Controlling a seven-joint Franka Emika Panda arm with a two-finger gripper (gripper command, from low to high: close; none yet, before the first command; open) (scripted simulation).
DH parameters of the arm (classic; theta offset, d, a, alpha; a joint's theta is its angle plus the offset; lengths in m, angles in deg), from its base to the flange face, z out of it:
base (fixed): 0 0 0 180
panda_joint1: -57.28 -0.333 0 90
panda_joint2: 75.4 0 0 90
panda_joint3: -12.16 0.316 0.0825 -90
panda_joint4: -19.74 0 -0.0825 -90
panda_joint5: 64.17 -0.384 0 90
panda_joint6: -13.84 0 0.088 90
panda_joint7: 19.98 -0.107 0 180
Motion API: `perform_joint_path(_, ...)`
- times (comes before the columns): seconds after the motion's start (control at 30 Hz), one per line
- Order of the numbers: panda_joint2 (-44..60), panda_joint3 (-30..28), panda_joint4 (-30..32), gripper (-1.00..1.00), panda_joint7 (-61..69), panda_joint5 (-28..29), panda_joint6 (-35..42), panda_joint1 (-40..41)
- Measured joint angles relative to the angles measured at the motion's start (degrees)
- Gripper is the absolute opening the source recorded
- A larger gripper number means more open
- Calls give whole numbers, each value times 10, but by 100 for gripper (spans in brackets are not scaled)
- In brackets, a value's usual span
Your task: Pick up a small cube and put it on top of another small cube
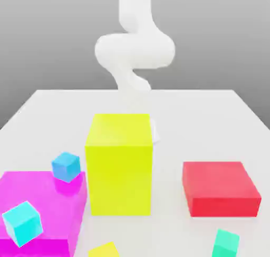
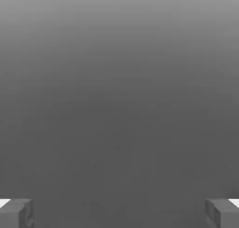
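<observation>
The claw (image 2: 119,213) is spread wide, its 2 fingertips (image 2: 16,213) far apart with nothing between them. The small yellow cube (image 1: 105,249) sits at the bench's (image 1: 211,119) near edge, just in front of the tall yellow block (image 1: 120,164). A magenta slab (image 1: 42,208) carrying 2 cyan cubes (image 1: 66,166) crowds the exterior view's left; a red slab (image 1: 220,188) lies right, a teal cube (image 1: 227,244) near it.

No writing, label, brand, number or sign can be read anywhere. The blocks and cubes on the table (image 1: 211,108) have plain coloured faces. The arm (image 1: 134,50) is bare white.
</observation>
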Motion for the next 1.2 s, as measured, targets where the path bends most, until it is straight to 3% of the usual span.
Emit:
perform_joint_path(0.5, 316, -90, -8, 0, 215, -88, -81, -65)
perform_joint_path(0.73, 459, -94, -11, 0, 301, -110, -120, -59)
perform_joint_path(0.97, 593, -99, -13, 0, 353, -83, -165, -48)
perform_joint_path(1.1, 674, -81, -26, 0, 375, -99, -221, -32)
perform_joint_path(1.13, 693, -74, -30, -100, 380, -105, -236, -26)
perform_joint_path(1.2, 693, -74, -30, -100, 380, -105, -236, -26)
